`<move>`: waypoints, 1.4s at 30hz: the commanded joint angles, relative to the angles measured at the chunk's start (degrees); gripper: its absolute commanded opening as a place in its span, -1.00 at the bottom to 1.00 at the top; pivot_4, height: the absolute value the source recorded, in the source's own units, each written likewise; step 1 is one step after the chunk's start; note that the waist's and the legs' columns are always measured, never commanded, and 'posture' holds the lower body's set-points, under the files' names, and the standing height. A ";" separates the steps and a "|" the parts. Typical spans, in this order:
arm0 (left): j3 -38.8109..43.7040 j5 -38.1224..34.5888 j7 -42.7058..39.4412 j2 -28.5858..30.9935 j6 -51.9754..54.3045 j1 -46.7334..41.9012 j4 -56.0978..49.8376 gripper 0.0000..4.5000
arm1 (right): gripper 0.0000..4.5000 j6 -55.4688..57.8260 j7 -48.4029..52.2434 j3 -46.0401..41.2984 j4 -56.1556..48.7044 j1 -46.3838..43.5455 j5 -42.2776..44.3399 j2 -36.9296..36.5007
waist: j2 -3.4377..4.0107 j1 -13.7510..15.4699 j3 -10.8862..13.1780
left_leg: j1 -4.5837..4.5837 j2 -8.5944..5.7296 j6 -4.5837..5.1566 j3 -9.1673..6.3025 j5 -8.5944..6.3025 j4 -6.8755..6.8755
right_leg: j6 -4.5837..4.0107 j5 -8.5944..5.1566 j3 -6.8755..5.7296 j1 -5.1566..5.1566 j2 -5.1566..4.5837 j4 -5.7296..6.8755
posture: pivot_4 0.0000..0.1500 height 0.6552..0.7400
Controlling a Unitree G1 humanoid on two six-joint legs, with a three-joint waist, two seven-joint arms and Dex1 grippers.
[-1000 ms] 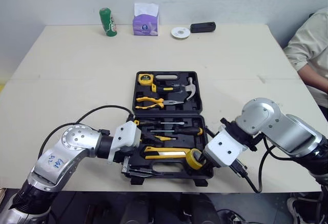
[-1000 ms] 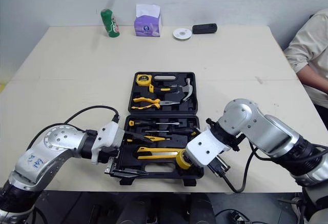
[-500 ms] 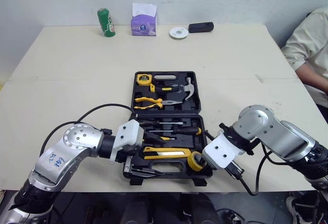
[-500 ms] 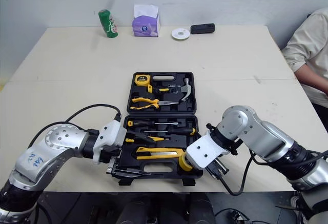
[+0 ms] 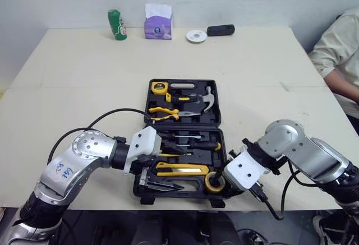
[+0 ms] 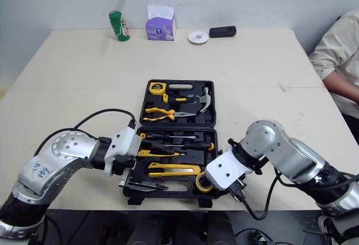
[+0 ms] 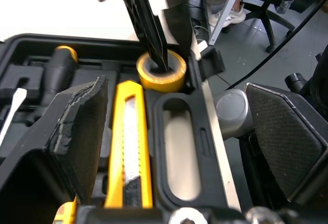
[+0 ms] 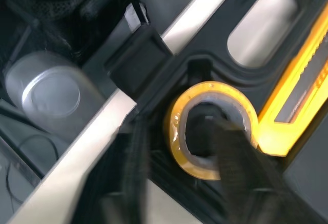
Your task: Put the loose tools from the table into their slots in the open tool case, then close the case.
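The tape roll (image 7: pixel 163 80) is a small yellow ring standing flat in the near right corner of the case (image 5: pixel 184 125), beside the carry handle. The right gripper (image 5: pixel 220 176) is opening on it, with one black finger down in the hole and the other outside the wall.

The left gripper (image 7: pixel 177 96) hangs over the near left part of the case. Its two ribbed pads (image 7: pixel 77 126) are spread wide and grasp nothing. One is above the knife (image 5: pixel 179 168) and the other is nearer the case's front edge.

The case is black, lies open flat near the table's (image 5: pixel 67 88) front edge, and has two halves. The near half holds:
- one yellow knife, lying lengthwise
- what look like three screwdrivers (image 5: pixel 193 144) behind the knife
- the one tape roll

The far half holds:
- one yellow tape measure (image 5: pixel 159 86)
- one hammer (image 5: pixel 203 96)
- one pair of yellow-handled pliers (image 5: pixel 165 111)

Along the far edge of the table, well apart from the case, stand:
- one green can (image 5: pixel 116 24)
- one purple tissue box (image 5: pixel 157 23)
- one white disc (image 5: pixel 196 36)
- one black oblong object (image 5: pixel 220 29)

A person (image 5: pixel 342 49) in a pale sleeve sits at the right side.
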 commanded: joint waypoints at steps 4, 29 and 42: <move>0.45 -0.95 0.09 0.13 0.02 -1.05 -1.86 1.00 | 0.34 -2.38 1.46 -6.51 -0.39 0.94 7.65 2.89 | -0.06 0.00 0.03 | 0.03 -0.01 0.01 0.00 0.01 0.03 | 0.00 0.00 0.01 0.02 -0.02 -0.05 | 1.00 0.71; 0.33 1.14 -1.38 3.03 -3.53 4.31 -2.02 1.00 | -0.99 -10.60 -6.88 -8.57 19.99 18.90 -0.79 10.39 | -0.48 -0.12 -0.12 | 0.23 0.02 0.00 -0.03 0.01 0.01 | -0.02 -0.01 0.01 0.19 -0.02 -0.07 | 1.00 0.71; 11.73 1.13 5.40 2.49 -3.73 11.18 4.20 1.00 | -0.99 17.35 -13.24 -26.25 8.19 18.70 20.36 2.53 | -0.46 0.67 -0.11 | 0.11 0.01 0.00 -0.06 -0.10 -0.02 | -0.06 -0.01 0.07 0.01 -0.25 -0.04 | 1.00 0.71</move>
